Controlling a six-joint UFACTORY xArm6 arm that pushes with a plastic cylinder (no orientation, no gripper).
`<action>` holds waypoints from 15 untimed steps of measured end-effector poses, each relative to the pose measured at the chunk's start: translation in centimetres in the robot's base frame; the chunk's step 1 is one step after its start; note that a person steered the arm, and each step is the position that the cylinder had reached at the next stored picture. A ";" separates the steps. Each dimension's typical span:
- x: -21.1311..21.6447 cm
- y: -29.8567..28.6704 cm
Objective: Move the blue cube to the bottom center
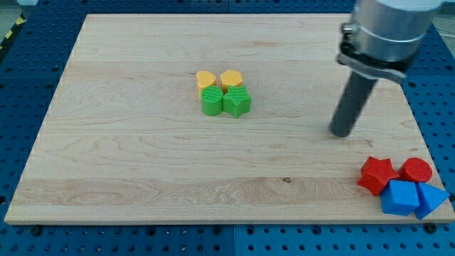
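The blue cube [400,197] sat in the board's bottom right corner, as the view showed it, very near the board's bottom edge. It touched a second blue block [431,198], a wedge-like shape whose exact form was hard to make out; that one lay at the board's right edge and seemed to hang slightly over it. Just above the cube, touching it, was a red star [376,175], and beside that a red cylinder [416,170]. That made two blue and two red blocks packed in one tight group.

My tip [342,133] rested on the board above and to the view's left of this group, apart from every block. It was a plain rod with no jaws, so it held nothing. The arm's grey body above it was cut off by the view's top edge.

Well to the view's left, near the board's middle, four more blocks touched in a square: two yellow blocks [206,79] [231,78] above, their shapes unclear, and a green cylinder [211,101] and a green star [237,102] below.

The wooden board [142,178] lay bare along its bottom centre and across its whole left side.
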State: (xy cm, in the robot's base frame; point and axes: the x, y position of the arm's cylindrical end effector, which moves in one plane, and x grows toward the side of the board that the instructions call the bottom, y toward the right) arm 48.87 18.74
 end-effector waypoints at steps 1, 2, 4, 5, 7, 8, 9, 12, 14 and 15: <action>0.0 5.1; 0.4 9.7; 4.7 12.2; 7.3 12.4; 11.9 13.8; 12.9 13.0; 12.9 10.1; 13.0 7.3; 12.9 5.2; 12.9 4.3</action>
State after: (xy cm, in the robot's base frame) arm 61.74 22.99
